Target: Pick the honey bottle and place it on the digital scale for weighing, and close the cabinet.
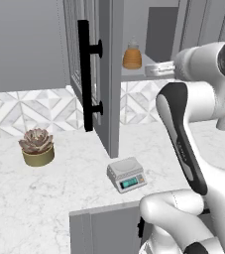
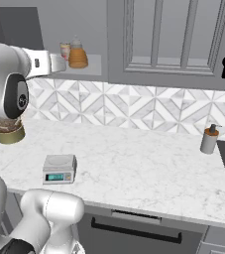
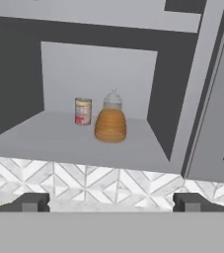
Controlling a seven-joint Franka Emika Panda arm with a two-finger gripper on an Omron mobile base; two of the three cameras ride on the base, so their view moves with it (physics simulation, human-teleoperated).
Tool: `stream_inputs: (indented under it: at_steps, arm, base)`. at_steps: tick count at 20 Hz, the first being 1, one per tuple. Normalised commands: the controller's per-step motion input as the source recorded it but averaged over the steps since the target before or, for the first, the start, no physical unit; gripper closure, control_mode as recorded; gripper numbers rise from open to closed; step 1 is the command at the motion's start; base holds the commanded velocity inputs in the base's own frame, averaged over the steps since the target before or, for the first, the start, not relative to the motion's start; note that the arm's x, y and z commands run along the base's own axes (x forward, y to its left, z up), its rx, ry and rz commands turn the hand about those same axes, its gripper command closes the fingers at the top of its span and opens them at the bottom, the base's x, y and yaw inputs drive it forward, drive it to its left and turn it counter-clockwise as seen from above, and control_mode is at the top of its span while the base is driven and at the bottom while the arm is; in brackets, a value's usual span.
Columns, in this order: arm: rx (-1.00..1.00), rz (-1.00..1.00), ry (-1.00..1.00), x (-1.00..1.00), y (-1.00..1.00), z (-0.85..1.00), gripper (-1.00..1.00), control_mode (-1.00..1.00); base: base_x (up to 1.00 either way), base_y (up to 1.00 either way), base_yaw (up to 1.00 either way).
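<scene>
Your honey bottle [image 3: 110, 120] stands upright, cap up, on the cabinet [image 3: 84, 143] shelf beside a can [image 3: 83, 111]; your gripper [image 3: 108, 202] is spread apart, short of the shelf edge.

My left base camera looks from behind the arm past the open cabinet [image 1: 106, 74] door; the right one faces it from the other side. Both share the digital scale [image 1: 127, 175]. My hand camera stares level into the cabinet shelf, fairly near.

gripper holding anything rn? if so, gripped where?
Nothing held. The gripper is open, fingertips wide apart and short of the cabinet shelf; the honey bottle stands untouched on it beside a small can.
</scene>
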Motion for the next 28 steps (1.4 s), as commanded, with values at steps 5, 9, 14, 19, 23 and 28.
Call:
stream_inputs:
  at_steps: [5,9,14,19,23,28]
  arm:
    - [0.00,0.03,-0.17,0.21,-0.01,0.19,-1.00,-1.00]
    - [0.00,0.03,-0.08,0.28,0.00,0.17,-1.00,-1.00]
    - [0.00,0.00,-0.03,0.45,0.00,0.28,-1.00,-1.00]
    - [0.00,0.00,0.00,0.59,-0.01,0.04,-1.00,-1.00]
    - [0.00,0.00,0.00,0.80,0.00,0.00,-1.00,-1.00]
    - [0.00,0.00,0.00,0.76,0.00,0.00,-1.00,-1.00]
  base:
    - [0.00,0.00,0.00]
    - [0.00,0.00,0.00]
    - [0.00,0.00,0.00]
    - [0.00,0.00,0.00]
    - [0.00,0.00,0.00]
    - [0.00,0.00,0.00]
